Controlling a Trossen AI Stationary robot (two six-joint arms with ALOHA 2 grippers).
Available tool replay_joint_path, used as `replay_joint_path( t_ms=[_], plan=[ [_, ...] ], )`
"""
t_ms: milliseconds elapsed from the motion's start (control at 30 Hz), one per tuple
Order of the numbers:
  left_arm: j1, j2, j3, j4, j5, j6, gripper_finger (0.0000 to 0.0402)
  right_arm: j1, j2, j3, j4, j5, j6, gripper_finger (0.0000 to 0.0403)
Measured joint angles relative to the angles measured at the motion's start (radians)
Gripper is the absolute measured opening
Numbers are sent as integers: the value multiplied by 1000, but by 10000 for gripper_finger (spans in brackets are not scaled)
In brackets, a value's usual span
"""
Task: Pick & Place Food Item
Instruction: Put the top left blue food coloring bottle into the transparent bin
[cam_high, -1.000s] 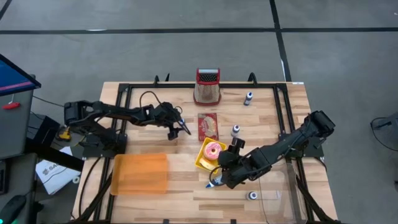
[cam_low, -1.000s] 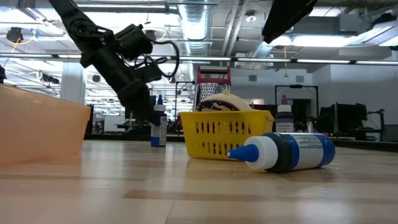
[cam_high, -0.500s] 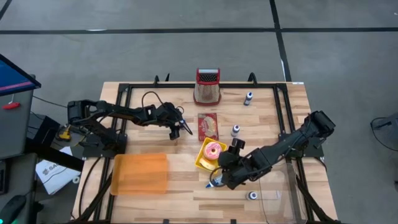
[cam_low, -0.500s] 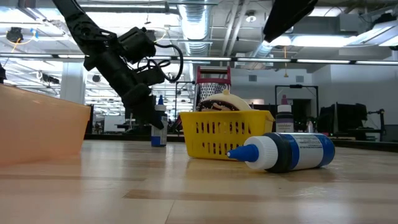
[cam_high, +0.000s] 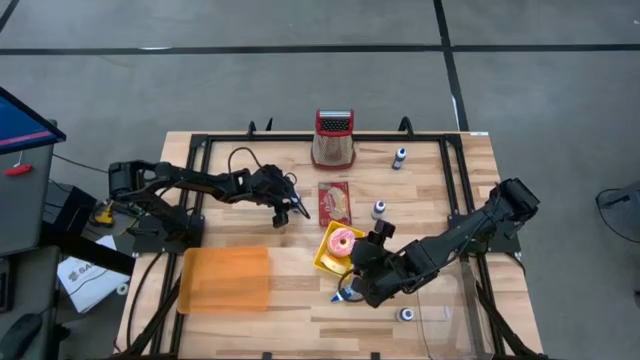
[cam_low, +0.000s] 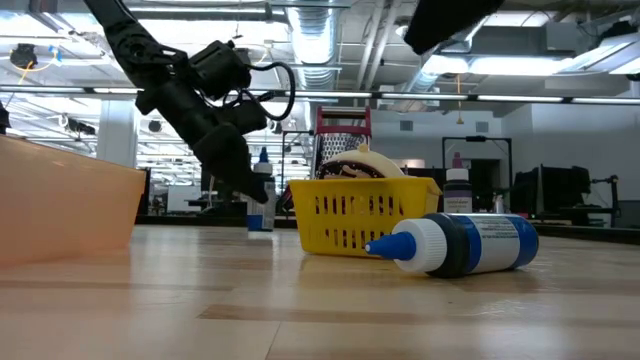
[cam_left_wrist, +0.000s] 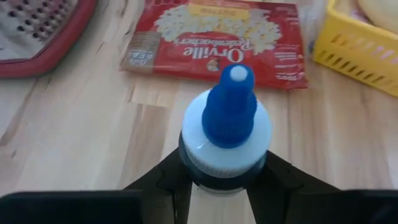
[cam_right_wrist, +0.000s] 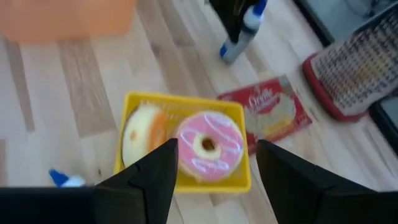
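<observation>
A small bottle (cam_left_wrist: 229, 124) with a blue cap stands on the wood beside a red popcorn packet (cam_high: 334, 202). My left gripper (cam_left_wrist: 224, 173) is shut on the bottle, one finger pressed to each side of it. In the low view the same bottle (cam_low: 262, 190) shows at the left arm's tip, left of the yellow basket (cam_low: 360, 215). The basket (cam_high: 325, 255) holds a pink frosted donut (cam_right_wrist: 208, 148) and a pale bun. Over the basket's near side my right gripper (cam_high: 352, 280) hangs open, holding nothing.
A red-rimmed grater (cam_high: 334, 138) stands at the back edge. An orange tray (cam_high: 225, 280) lies at the front left. A dark bottle (cam_low: 465, 243) lies on its side in front of the basket. Other small bottles (cam_high: 400, 157) (cam_high: 379, 210) (cam_high: 407, 314) are scattered on the right half.
The left gripper's fingers have closed in on the blue-capped bottle, which has shifted slightly toward the basket. The right wrist has turned a little in place.
</observation>
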Motion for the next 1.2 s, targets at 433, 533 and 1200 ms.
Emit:
replay_joint_path(
  t_ms=[433, 533, 1200],
  plan=[
    [-216, -220, 0, -16, 47, -17, 116, -12, 0, 0, 353, -8, -425, 210],
    [-294, -300, 0, -37, 1, -23, 114, -29, 0, 0, 394, -8, -472, 210],
    [-501, -383, 0, -31, -215, -88, 116, -258, 0, 43, 490, -398, -585, 210]
  ],
)
